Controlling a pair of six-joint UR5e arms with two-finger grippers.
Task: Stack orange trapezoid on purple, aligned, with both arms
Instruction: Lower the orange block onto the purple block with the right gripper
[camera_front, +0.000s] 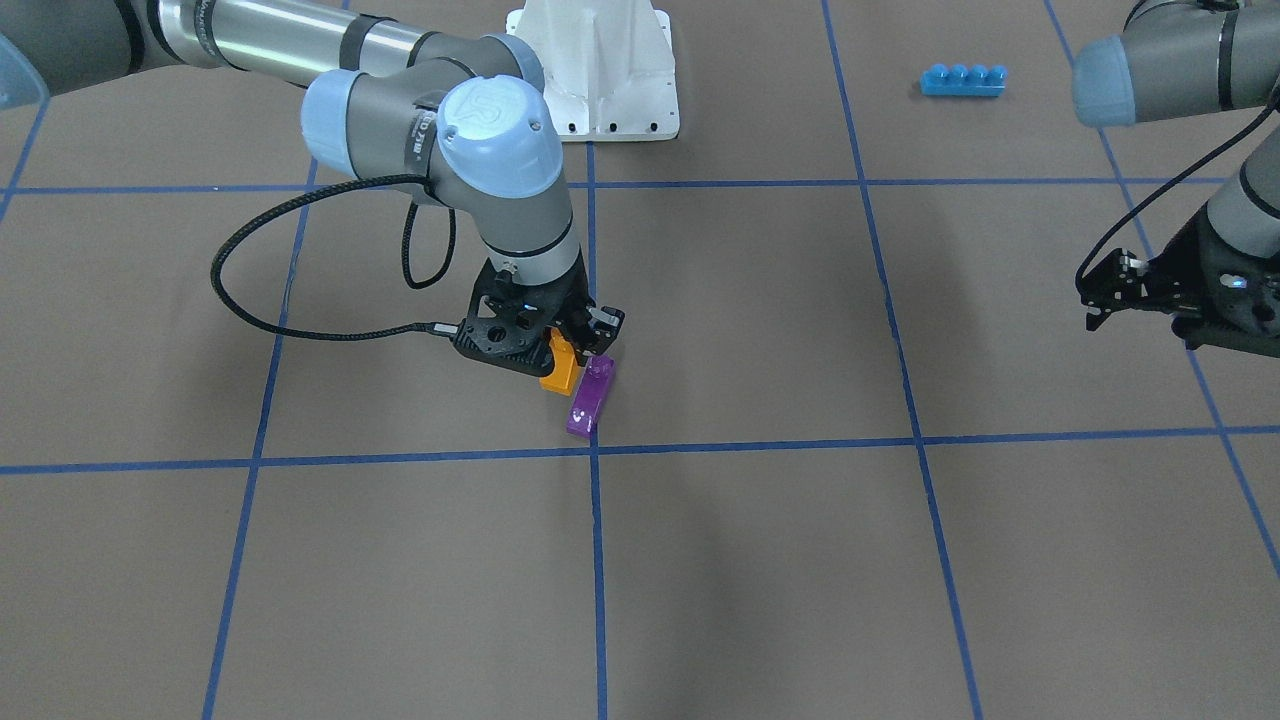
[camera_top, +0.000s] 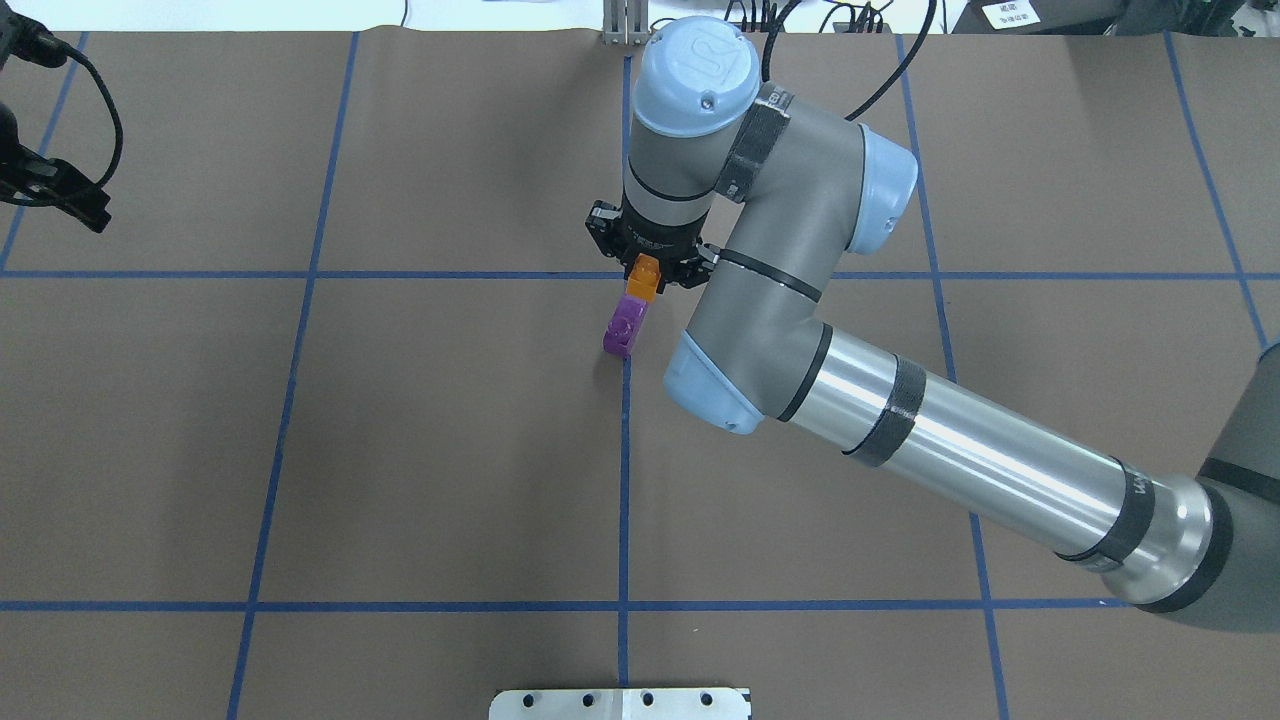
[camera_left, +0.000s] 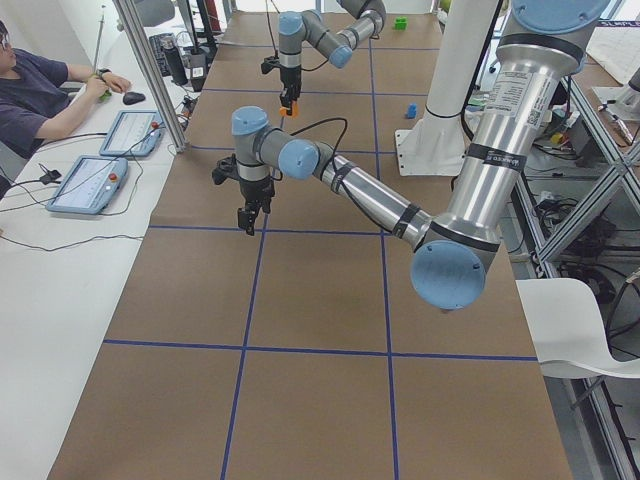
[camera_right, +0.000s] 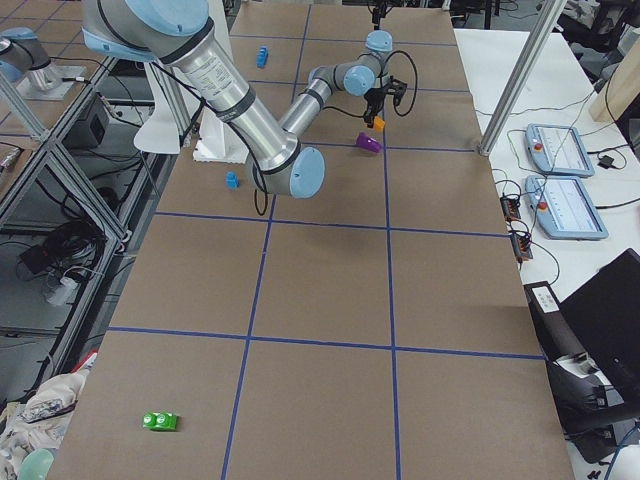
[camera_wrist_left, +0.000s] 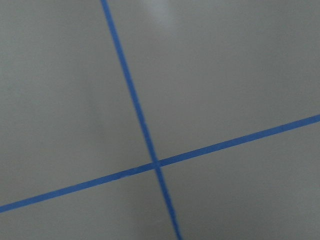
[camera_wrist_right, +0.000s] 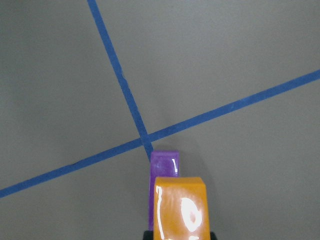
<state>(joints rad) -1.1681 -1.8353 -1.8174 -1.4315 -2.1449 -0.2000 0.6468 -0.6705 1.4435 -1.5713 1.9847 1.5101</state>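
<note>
My right gripper (camera_front: 572, 350) is shut on the orange trapezoid (camera_front: 560, 366) and holds it low over the table, tilted. It also shows in the overhead view (camera_top: 642, 278) and fills the bottom of the right wrist view (camera_wrist_right: 180, 210). The purple block (camera_front: 590, 398) lies on the brown table right beside it, its stud towards the gripper; the orange block's end overlaps its near end in the right wrist view (camera_wrist_right: 164, 162). My left gripper (camera_front: 1095, 300) hangs far off at the table's side, open and empty.
A long blue four-stud brick (camera_front: 962, 80) lies near the robot's white base (camera_front: 600, 70). A small blue block (camera_right: 232, 180) and a green block (camera_right: 160, 421) lie far from the work. An operator (camera_left: 40, 90) sits at the side desk.
</note>
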